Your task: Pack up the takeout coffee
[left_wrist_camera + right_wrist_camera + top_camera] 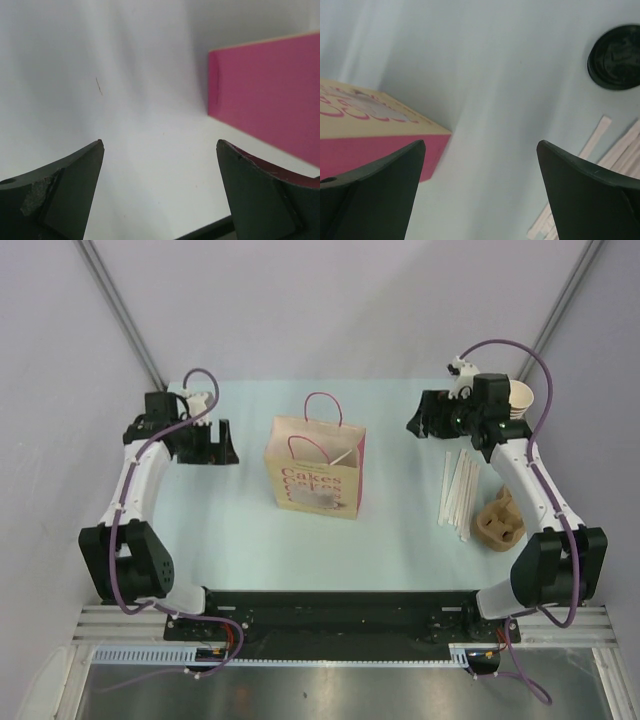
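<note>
Right claw (480, 143) gapes wide and empty above the counter (510, 100). A loose black lid lies near the sticks (593, 137). Left claw (160, 142), also wide, hangs beside the paper bag (270, 95).

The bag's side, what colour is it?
Bright pink. That side of the bag shows best in the left wrist view.

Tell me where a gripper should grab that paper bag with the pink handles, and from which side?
Probably the far pink handle, taken from above. The paper bag stands upright with its mouth open upward, and that loop rises clear of the rim, thin enough to pinch. The bag's walls look too wide to span. The open left gripper is beside it.
</note>
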Robot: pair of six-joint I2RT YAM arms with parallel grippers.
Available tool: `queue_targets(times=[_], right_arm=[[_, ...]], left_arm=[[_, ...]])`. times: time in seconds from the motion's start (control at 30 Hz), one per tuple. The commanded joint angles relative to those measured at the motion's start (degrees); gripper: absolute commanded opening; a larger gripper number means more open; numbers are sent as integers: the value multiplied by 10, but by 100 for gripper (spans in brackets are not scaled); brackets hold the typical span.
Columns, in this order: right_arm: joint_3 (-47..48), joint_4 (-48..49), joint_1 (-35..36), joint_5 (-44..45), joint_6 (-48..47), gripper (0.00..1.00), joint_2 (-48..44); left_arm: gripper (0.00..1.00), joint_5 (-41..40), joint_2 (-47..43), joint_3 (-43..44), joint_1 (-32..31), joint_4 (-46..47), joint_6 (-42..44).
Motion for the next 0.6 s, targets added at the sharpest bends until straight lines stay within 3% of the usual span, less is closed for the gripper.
queue_targets(times=[0.0,0.17,0.57], right_arm=[[-31,-18,-9,18,-36,100,-51],[-80,-14,-13,22,-40,100,-70],[-125,-2,-14,26,-36,100,-107]], left_arm=[[99,-31,-55,-81,0,50,10],[99,-53,-69,-139,-1,73,17],[99,-72,-105,-170,-2,103,31]])
